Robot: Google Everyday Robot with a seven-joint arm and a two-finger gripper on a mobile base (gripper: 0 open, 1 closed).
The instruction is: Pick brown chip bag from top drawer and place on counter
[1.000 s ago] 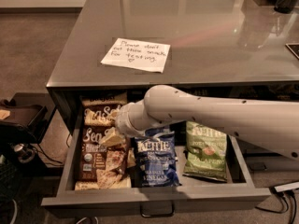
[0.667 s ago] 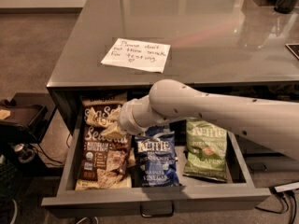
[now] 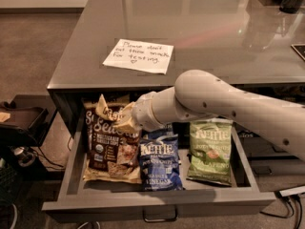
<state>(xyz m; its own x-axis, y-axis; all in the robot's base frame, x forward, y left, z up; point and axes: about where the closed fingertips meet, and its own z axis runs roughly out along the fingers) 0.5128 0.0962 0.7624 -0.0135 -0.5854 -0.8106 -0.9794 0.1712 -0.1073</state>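
Observation:
The top drawer (image 3: 71, 175) stands pulled open under the counter (image 3: 200, 23). The brown chip bag (image 3: 107, 149) with white "Sea Salt" script is at the drawer's left side, its tan top end crumpled and raised. My gripper (image 3: 125, 122) reaches in from the right at the end of the white arm (image 3: 224, 104). It is shut on the bag's upper middle and the bag tilts up towards it. The arm hides the back of the drawer.
A blue Kettle bag (image 3: 159, 166) lies in the drawer's middle and a green Kettle bag (image 3: 209, 151) at its right. A white handwritten note (image 3: 139, 55) lies on the counter near its front edge. Cables and dark gear (image 3: 21, 128) sit on the floor at left.
The gripper has closed in on the brown bag's top, and the bag's upper end has risen and crumpled. The arm shifted slightly right and up.

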